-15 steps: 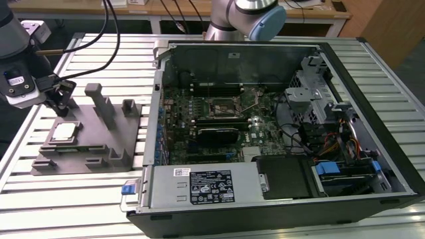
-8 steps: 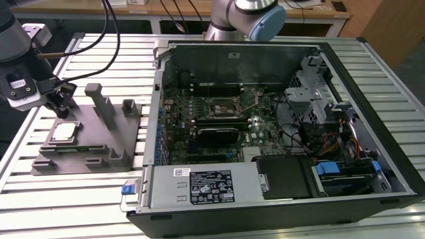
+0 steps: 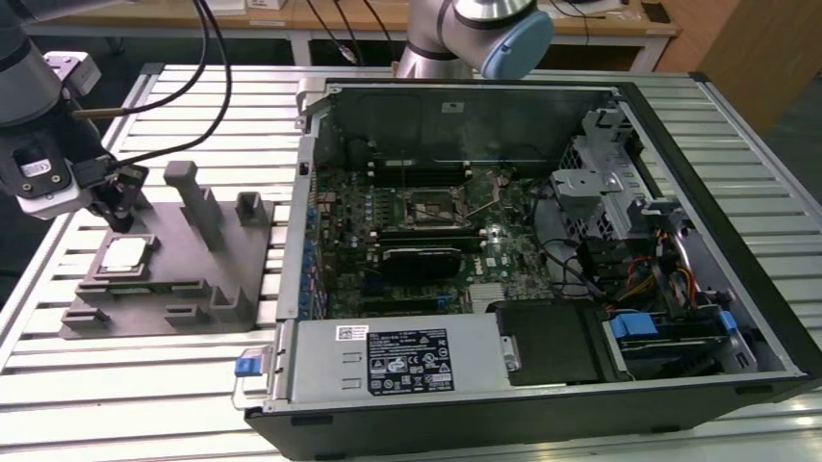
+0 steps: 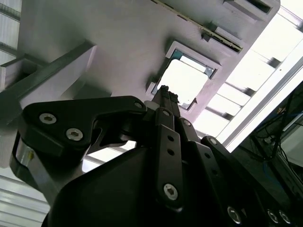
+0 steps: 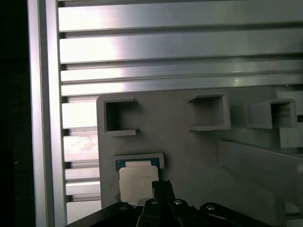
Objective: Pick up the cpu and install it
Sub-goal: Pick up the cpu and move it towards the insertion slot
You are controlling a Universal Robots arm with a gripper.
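We see the gripper (image 3: 119, 219) close over the cpu (image 3: 125, 255), fingers (image 5: 163, 189) clenched together on nothing; the cpu lies in the grey fixture (image 3: 192, 279).

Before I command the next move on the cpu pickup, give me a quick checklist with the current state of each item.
1. Small square silver-grey cpu lying flat in a recess of the grey blocky fixture: ok.
2. Cpu top uncovered, as seen in both wrist views: ok.
3. Black hand positioned at the cpu's edge: ok.
4. Hand open wide enough to take the cpu: not ok, the tips are together.
5. Hand clear of the cpu's surface: cannot tell.
6. Square socket inside the open black computer case free to receive the cpu: ok.
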